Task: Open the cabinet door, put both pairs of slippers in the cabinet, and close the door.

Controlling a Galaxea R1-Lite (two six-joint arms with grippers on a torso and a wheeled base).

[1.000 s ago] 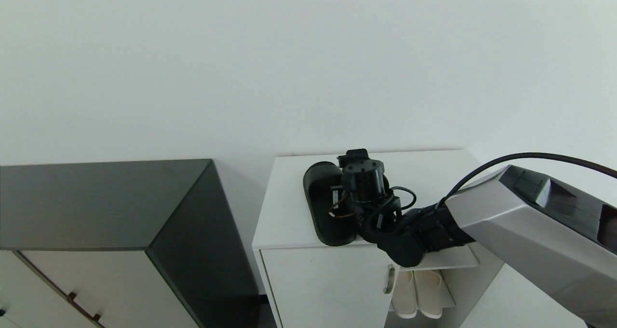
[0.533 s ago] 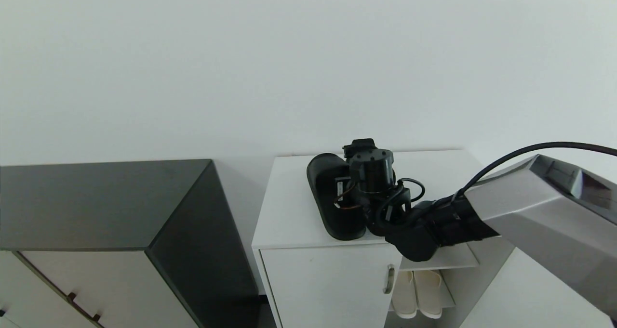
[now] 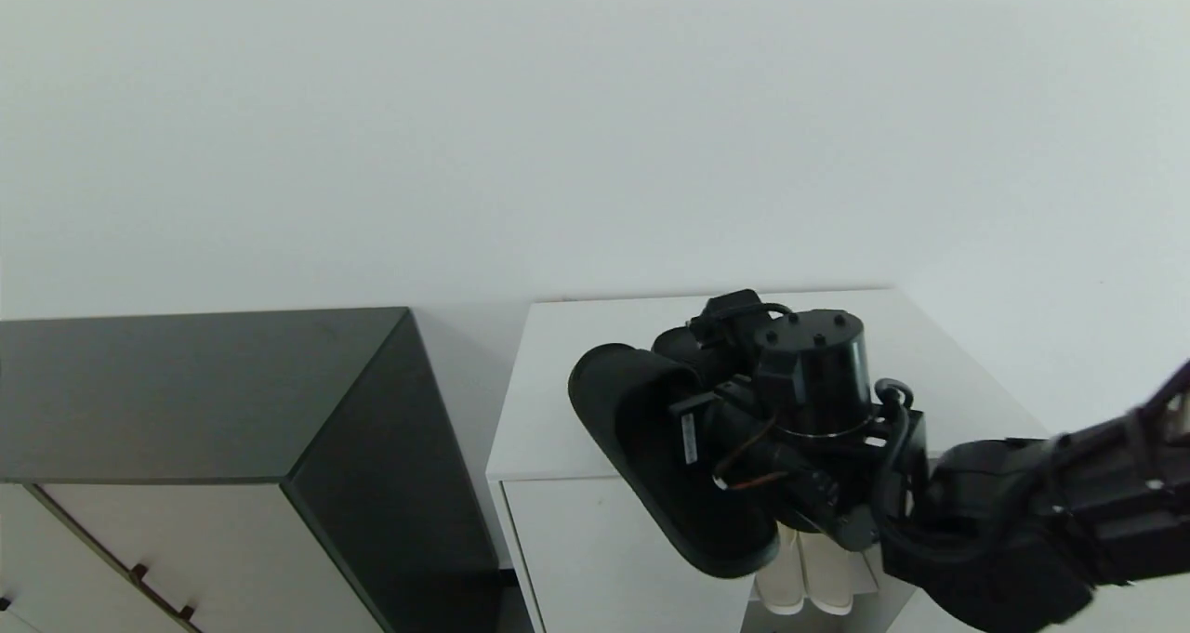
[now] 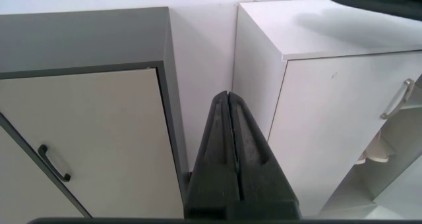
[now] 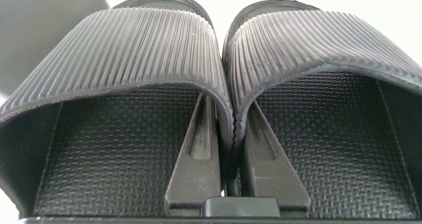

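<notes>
Nearby, dark sideboard (image 3: 186, 391) beside white cabinet (image 3: 558, 382)

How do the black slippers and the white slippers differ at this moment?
Colour: the black slippers are dark, the white slippers pale. State: the black slippers are pinched in the right gripper, held above the cabinet top; the white slippers lie on a shelf inside the cabinet. Both pairs sit side by side.

a pair of white slippers (image 3: 805, 579) lies on a shelf (image 3: 871, 570) inside the white cabinet (image 3: 548, 401), right of its door (image 3: 595, 559).
</notes>
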